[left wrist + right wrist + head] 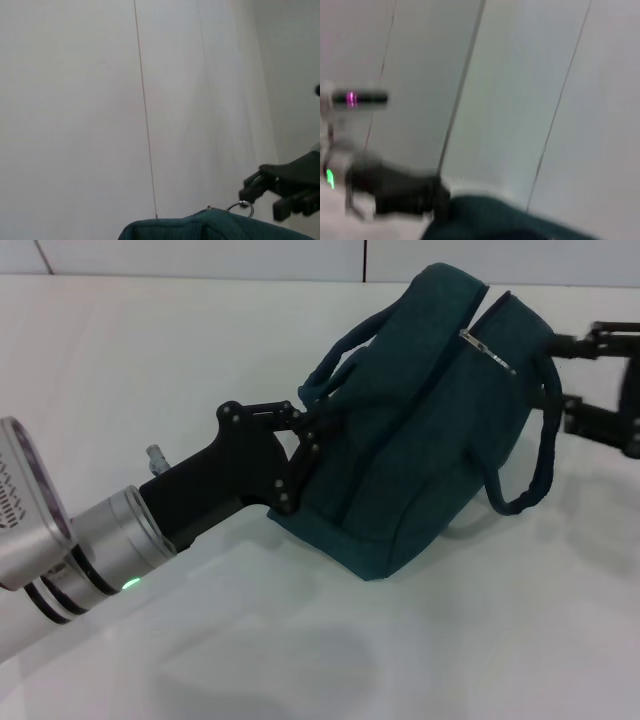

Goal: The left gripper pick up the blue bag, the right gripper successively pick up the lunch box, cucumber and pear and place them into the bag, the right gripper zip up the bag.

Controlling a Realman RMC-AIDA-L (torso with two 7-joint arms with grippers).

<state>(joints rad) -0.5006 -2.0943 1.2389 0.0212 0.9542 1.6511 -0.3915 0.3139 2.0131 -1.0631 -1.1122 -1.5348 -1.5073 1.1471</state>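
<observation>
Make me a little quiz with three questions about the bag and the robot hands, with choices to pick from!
1. Where is the left hand?
A. At the bag's left side, by a handle
B. Under the table
C. Far from the bag

2. What colour is the bag?
A. Red
B. Dark teal-blue
C. Yellow

3. How does the zipper look?
A. Torn off
B. Hidden under a cloth
C. Running along the top, with its metal pull showing

Answers:
1. A, the black left hand presses against the bag's side next to a loop handle.
2. B, the fabric is dark teal-blue all over.
3. C, the metal pull shows on top of the bag, with the right hand just beside it.
</observation>
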